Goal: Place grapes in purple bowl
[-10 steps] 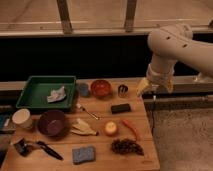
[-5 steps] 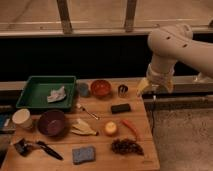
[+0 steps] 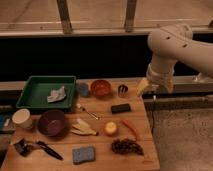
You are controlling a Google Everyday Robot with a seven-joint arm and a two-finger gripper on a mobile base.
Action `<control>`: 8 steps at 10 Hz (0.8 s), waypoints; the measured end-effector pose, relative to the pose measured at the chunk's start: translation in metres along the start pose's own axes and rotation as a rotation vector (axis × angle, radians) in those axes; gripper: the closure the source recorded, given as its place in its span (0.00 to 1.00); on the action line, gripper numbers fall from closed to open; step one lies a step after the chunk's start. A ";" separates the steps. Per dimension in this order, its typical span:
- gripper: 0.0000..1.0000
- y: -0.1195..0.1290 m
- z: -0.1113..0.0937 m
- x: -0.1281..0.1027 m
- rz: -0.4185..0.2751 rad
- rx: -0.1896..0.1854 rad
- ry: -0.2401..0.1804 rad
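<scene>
My claw [image 3: 149, 88] hangs released, fingers apart and gripping nothing, far to the right of the purple bowl [image 3: 51, 122] and farther back than it, over the rear right edge of the worktop [image 3: 102, 147]. The grapes [image 3: 126, 146] lie on the worktop well to the right of the purple bowl and nearer the front edge, a dark lumpy bunch touching nothing I can make out. The purple bowl itself stands upright toward the left side, and I cannot tell whether anything lies inside it. Just left of the purple bowl stands a cream cup [image 3: 22, 119]; behind the bowl sits a green tray [image 3: 35, 92] with a crumpled white cloth [image 3: 57, 94] in it. Behind and to the right of the purple bowl is an orange bowl [image 3: 100, 88], with a small metal can [image 3: 122, 90] beyond that. Just right of the purple bowl lies a pale peel-like thing [image 3: 82, 129], then a yellow fruit [image 3: 110, 128] and a red chili [image 3: 131, 129] farther right. A black block [image 3: 120, 108] lies right of the bowl and slightly behind. In front of the purple bowl are a blue sponge [image 3: 83, 154] and a black-handled tool [image 3: 35, 147].
</scene>
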 end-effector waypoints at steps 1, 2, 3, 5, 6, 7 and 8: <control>0.21 0.000 0.000 0.000 0.000 0.000 0.000; 0.21 0.000 0.000 0.000 0.000 0.000 0.000; 0.21 0.000 0.000 0.000 0.000 0.000 0.000; 0.21 0.001 -0.001 -0.001 -0.005 -0.001 0.000; 0.21 0.004 -0.004 -0.001 -0.045 -0.003 0.001; 0.21 0.015 -0.006 -0.002 -0.103 -0.006 0.001; 0.21 0.033 -0.007 -0.002 -0.164 -0.018 -0.001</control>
